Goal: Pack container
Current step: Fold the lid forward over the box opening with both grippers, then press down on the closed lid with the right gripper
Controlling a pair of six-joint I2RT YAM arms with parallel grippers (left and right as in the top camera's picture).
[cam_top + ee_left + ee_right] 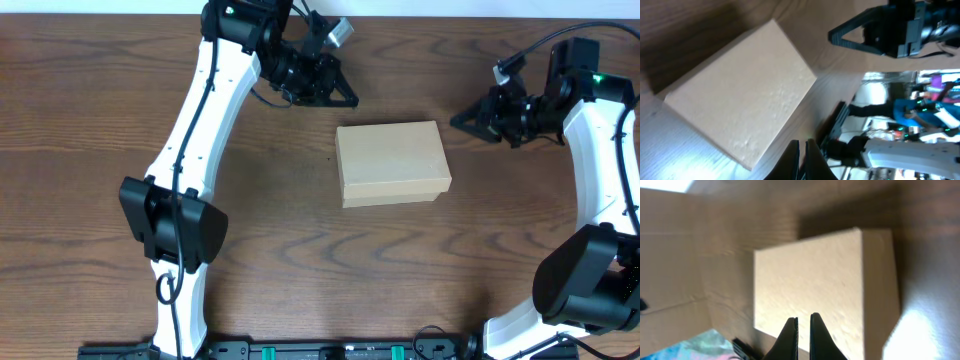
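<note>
Starting closest to each wrist camera, you have both pairs of fingers pressed together with nothing between them: the left gripper (802,159) and the right gripper (804,334) are fully closed and empty, each hanging above the wood with its tips aimed toward the middle of the table (100,150).

Just past those tips lies the container (392,162), flat on the table between the two arms and touching neither. Its lid looks closed, and its top is plain and unmarked. No items to pack show in any view.

Expect it to be light and likely to slide on the wood if you push from one side only. Cardboard of this kind is fairly stiff along its edges but will probably dent or bow if you squeeze the broad top. You would do best to open the jaws first, steady one short end with one gripper, and catch the lid's free edge with the other. Which long edge carries the hinge cannot be told from here.

Beyond the box, the left wrist view shows the opposite arm and colourful clutter off the table.
</note>
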